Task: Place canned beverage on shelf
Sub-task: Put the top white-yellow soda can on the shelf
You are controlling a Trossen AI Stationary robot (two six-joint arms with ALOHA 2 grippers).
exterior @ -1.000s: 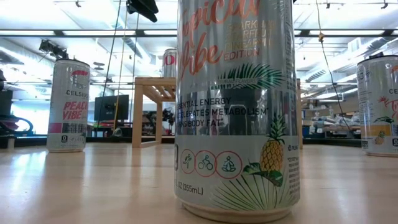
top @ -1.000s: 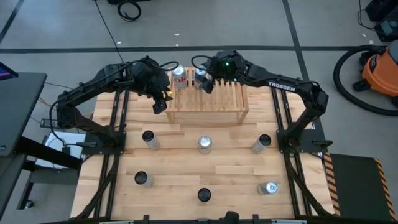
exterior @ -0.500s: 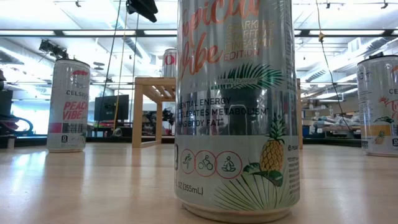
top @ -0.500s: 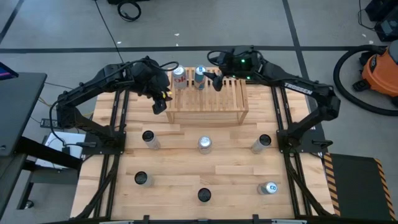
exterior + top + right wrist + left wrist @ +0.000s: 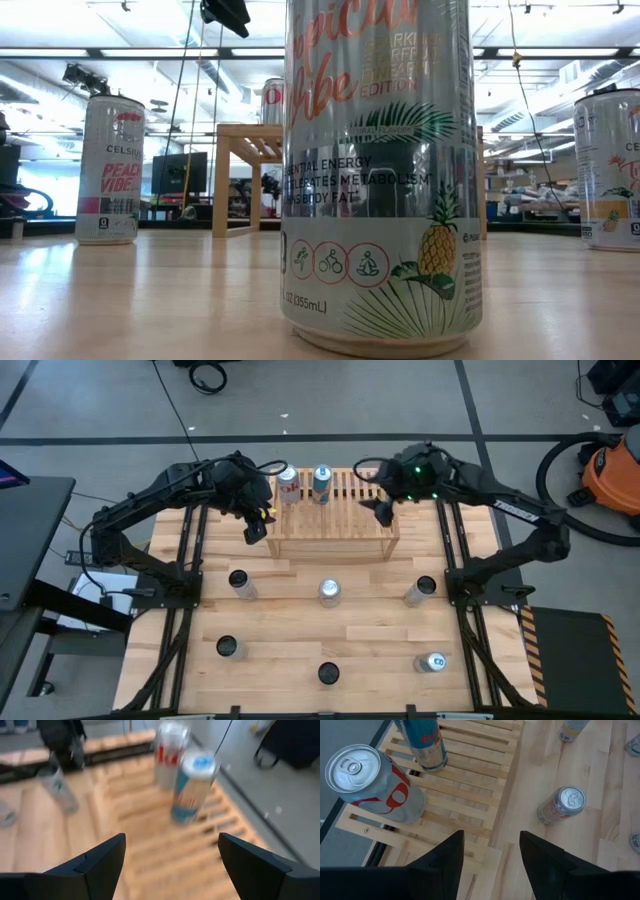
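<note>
The light-wood shelf (image 5: 335, 515) stands at the table's far middle. A red-and-white can (image 5: 289, 485) and a blue can (image 5: 322, 482) stand upright on the left part of its slatted top. They also show in the left wrist view, the red-and-white can (image 5: 375, 782) and the blue can (image 5: 425, 745). My right gripper (image 5: 383, 510) hangs open and empty over the shelf's right part, away from the blue can (image 5: 192, 787). My left gripper (image 5: 255, 525) is open and empty above the shelf's left end (image 5: 490, 865).
Several more cans stand on the tabletop nearer the front: a row of three (image 5: 240, 582), (image 5: 329, 592), (image 5: 421, 590) and another three (image 5: 229, 648), (image 5: 328, 673), (image 5: 432, 662). In the low view a large pineapple-print can (image 5: 380, 170) fills the middle of the picture.
My right gripper has drawn away from the blue can, going along the shelf toward the table's right edge and a little toward the near edge. The blue can stays upright on the slats beside the red-and-white can.
</note>
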